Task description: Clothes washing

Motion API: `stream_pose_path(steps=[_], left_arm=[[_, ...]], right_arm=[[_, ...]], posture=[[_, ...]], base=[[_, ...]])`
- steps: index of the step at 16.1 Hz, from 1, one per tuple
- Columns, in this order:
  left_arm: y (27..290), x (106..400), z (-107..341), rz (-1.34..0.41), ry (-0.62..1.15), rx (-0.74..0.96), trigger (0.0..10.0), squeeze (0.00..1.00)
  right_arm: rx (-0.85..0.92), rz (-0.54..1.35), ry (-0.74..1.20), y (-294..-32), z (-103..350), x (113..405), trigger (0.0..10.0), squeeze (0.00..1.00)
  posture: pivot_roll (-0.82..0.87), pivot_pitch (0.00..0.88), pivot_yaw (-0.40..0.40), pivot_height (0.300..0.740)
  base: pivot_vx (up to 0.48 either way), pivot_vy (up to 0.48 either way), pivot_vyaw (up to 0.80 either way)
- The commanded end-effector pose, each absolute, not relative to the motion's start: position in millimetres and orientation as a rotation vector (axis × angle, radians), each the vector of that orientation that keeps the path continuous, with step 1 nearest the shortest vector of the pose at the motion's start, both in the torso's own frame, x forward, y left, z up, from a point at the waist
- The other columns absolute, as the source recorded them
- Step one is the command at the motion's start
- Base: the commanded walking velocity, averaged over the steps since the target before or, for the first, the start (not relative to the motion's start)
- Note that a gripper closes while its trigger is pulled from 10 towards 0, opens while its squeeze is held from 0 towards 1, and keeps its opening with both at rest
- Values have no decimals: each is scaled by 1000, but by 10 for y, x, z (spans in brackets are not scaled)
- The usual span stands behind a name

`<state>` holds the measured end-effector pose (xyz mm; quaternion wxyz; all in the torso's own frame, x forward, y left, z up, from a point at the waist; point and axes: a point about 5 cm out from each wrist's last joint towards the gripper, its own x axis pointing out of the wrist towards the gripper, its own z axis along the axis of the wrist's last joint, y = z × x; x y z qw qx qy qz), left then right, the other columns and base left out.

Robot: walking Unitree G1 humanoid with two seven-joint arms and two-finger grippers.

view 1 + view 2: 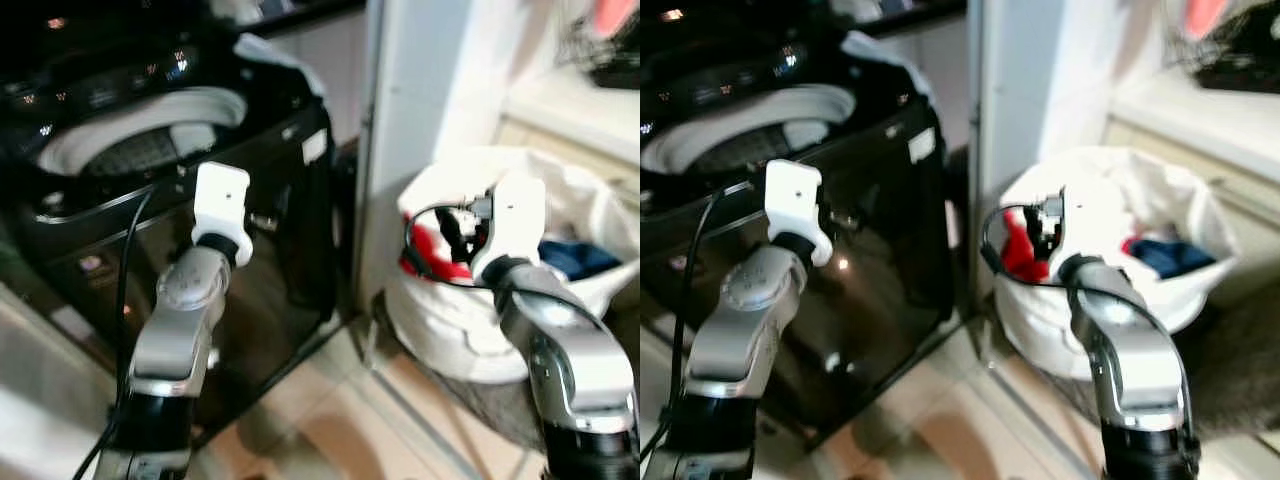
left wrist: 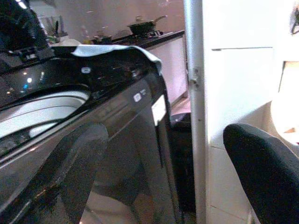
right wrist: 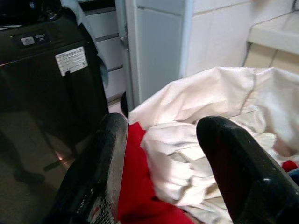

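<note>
While one washing machine (image 1: pixel 150 170) stands open-topped, one laundry basket (image 1: pixel 450 320) holds red, white and blue clothes (image 3: pixel 182 163) just beneath the right gripper (image 3: pixel 161 154), fingers spread; left gripper (image 2: pixel 163 177) likewise released.

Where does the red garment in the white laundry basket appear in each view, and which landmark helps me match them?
Left eye view: red garment, basket's left side.
Right eye view: same.
Left wrist view: not in it.
Right wrist view: between the open right tool's fingers.
Shared landmark: black top-loading washing machine.
</note>
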<state>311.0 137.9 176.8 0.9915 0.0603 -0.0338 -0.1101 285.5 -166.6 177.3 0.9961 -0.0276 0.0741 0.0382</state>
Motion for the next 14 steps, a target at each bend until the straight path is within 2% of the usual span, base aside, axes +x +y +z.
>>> stream_pose_path(steps=[1,4,7,14], left_arm=[[1415,3111,1736,-216,-49,133,10000,0],[1428,3106,1713,-216,-40,140,10000,0],[1419,3104,1700,-225,-38,150,10000,0],[1460,3106,1706,-208,-37,157,10000,0]], right_arm=[[-64,92,157,-1643,1775,2842,10000,0],[-57,88,165,-1646,1759,2831,10000,0],[-61,95,170,-1633,1752,2827,10000,0],[-79,128,184,-1600,1733,2803,10000,0]], posture=[[-50,0,62,740],[-49,0,61,740],[-52,0,62,740],[-49,0,62,740]], base=[[270,0,0],[289,0,-133],[357,0,-800],[373,0,0]])
